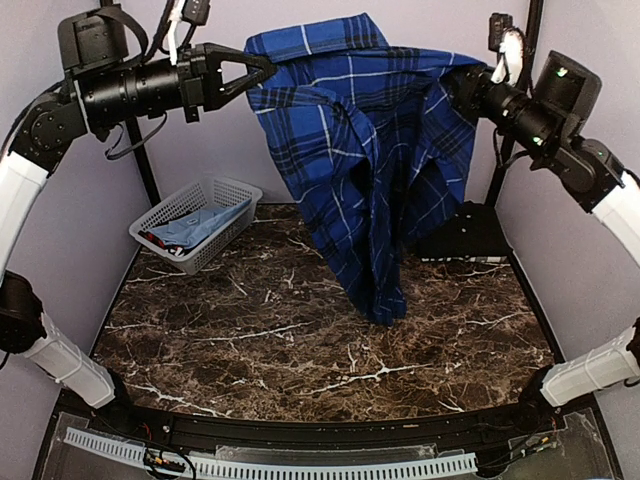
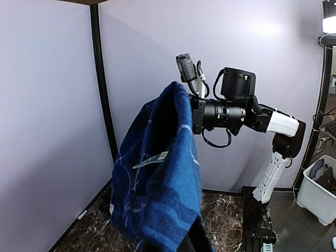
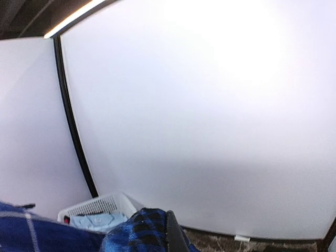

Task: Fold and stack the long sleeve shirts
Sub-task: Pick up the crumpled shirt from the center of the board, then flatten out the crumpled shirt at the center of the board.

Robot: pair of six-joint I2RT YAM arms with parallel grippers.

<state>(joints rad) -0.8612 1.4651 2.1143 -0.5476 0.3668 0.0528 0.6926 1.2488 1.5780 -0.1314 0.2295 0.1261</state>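
Held the plaid shirt (image 1: 370, 150) aloft between both arms, well above the dark marble table (image 1: 250, 340). Pinched its upper left edge in the left gripper (image 1: 265, 68), fingers drawn together to a point on the cloth. Carried the upper right side on the right gripper (image 1: 452, 88), sunk into the folds and mostly hidden from above, clamped on the fabric, with one dark finger (image 3: 173, 231) showing beside the plaid in the right wrist view. Hung bunched rather than spread, narrowing downward to a tail over the middle of the table; could not tell whether the lowest tip touched the surface. Noted a white lattice basket (image 1: 160, 215) at the far left corner of the table, tilted, with pale blue cloth (image 1: 200, 225) inside. Noted also a flat black bundle (image 1: 462, 235) at the far right corner, too dark for detail.
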